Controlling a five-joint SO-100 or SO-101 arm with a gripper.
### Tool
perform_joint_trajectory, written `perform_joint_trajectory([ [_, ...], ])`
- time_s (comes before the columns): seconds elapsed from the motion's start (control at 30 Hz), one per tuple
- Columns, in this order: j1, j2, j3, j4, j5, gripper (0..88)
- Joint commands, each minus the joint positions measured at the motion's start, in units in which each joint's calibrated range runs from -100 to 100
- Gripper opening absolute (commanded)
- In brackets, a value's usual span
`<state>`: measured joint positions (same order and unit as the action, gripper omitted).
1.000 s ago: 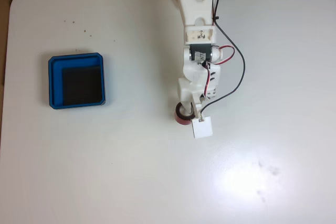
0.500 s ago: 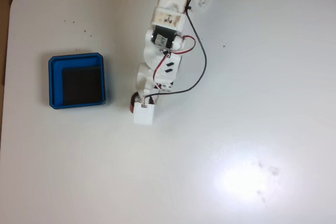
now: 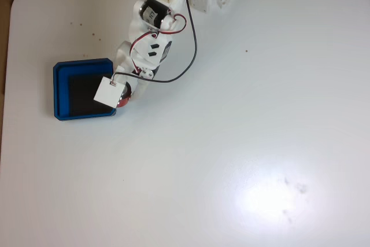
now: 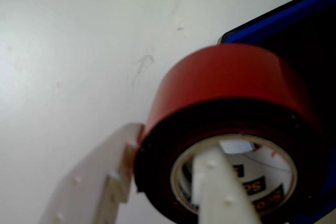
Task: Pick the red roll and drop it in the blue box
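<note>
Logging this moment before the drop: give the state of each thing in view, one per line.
red roll: held off the table, one finger through its hollow centre, one against its outer side, at the box's edge.
gripper: shut on the red roll.
blue box: resting flat on the table, visible floor bare, roll not yet in it.
table: white, lightly smudged.

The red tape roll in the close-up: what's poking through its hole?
One white plastic finger of the gripper runs through the red tape roll's hollow centre; the other presses its outer side. Printed core lining shows inside. The finger hides part of that lining.
</note>
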<state>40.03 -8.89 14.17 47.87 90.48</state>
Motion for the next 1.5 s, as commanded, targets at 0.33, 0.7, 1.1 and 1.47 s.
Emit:
perform_joint_trajectory([
  [0.33,10.0,0.2,-4.0,-1.2,0.5,0.5],
  [0.7,14.0,11.7,-15.7,-1.2,0.4,0.5],
  [1.1,16.0,18.5,-17.0,-1.2,0.4,0.5],
  [1.47,15.9,18.8,-17.3,-1.2,0.1,0.5],
])
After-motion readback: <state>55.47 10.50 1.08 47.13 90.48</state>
